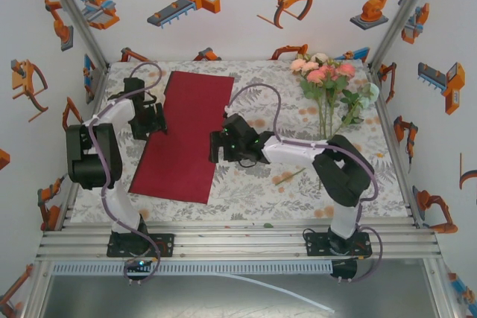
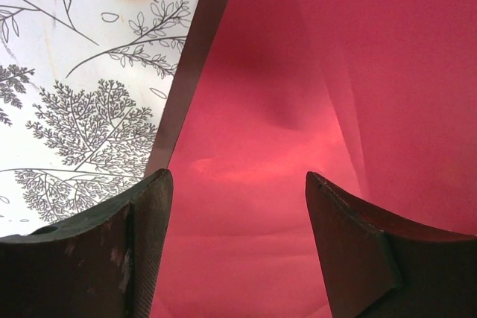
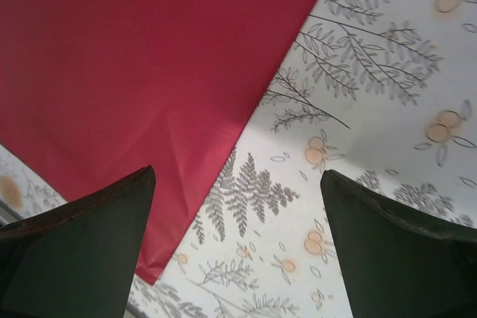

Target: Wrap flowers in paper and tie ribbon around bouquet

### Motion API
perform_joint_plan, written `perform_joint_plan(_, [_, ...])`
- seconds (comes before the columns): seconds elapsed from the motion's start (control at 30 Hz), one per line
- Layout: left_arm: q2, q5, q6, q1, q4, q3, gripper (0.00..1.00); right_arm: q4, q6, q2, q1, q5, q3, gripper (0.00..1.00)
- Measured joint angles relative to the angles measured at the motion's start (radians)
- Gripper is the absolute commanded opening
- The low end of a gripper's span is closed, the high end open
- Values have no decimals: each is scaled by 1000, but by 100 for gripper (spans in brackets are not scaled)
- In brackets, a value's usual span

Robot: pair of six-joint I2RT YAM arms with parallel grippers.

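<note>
The dark red paper (image 1: 186, 135) lies flat on the left half of the table, long side running front to back. My left gripper (image 1: 154, 121) is at the sheet's left edge, open; in its wrist view the gripper (image 2: 237, 176) hovers with its fingers apart over the paper (image 2: 298, 72), which bulges slightly. My right gripper (image 1: 216, 147) is open at the sheet's right edge, and in the right wrist view this gripper (image 3: 237, 173) straddles the edge of the paper (image 3: 134, 57). The flowers (image 1: 324, 72) lie at the back right, stems toward me. I cannot tell whether a thin white strand (image 1: 283, 292) below the front rail is the ribbon.
The tablecloth (image 1: 253, 184) has a grey and orange floral print. A loose stem (image 1: 288, 177) lies near the right arm's elbow. White printed walls close in the left, right and back sides. A metal rail (image 1: 238, 240) runs along the front edge.
</note>
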Motion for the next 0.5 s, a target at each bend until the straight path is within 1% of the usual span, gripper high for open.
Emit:
perform_joint_plan(0.13, [72, -6, 23, 1, -21, 57, 69, 27, -4, 55, 5, -3, 24, 73])
perform_joint_plan(0.17, [89, -7, 28, 1, -23, 67, 70, 31, -5, 66, 5, -2, 32, 68])
perform_joint_plan(0.23, [100, -9, 38, 1, -34, 86, 74, 43, -16, 92, 5, -3, 52, 55])
perform_joint_plan(0.3, [107, -9, 46, 1, -40, 94, 74, 50, -26, 118, 5, -4, 75, 44])
perform_joint_plan(0.4, [113, 0, 54, 1, -49, 102, 70, 68, -34, 142, 5, -3, 84, 30])
perform_joint_plan(0.47, [121, 26, 56, 2, -57, 114, 64, 72, -37, 150, 5, -1, 85, 25])
perform_joint_plan(0.5, [122, 40, 56, 4, -58, 116, 61, 73, -39, 151, 5, 1, 85, 24])
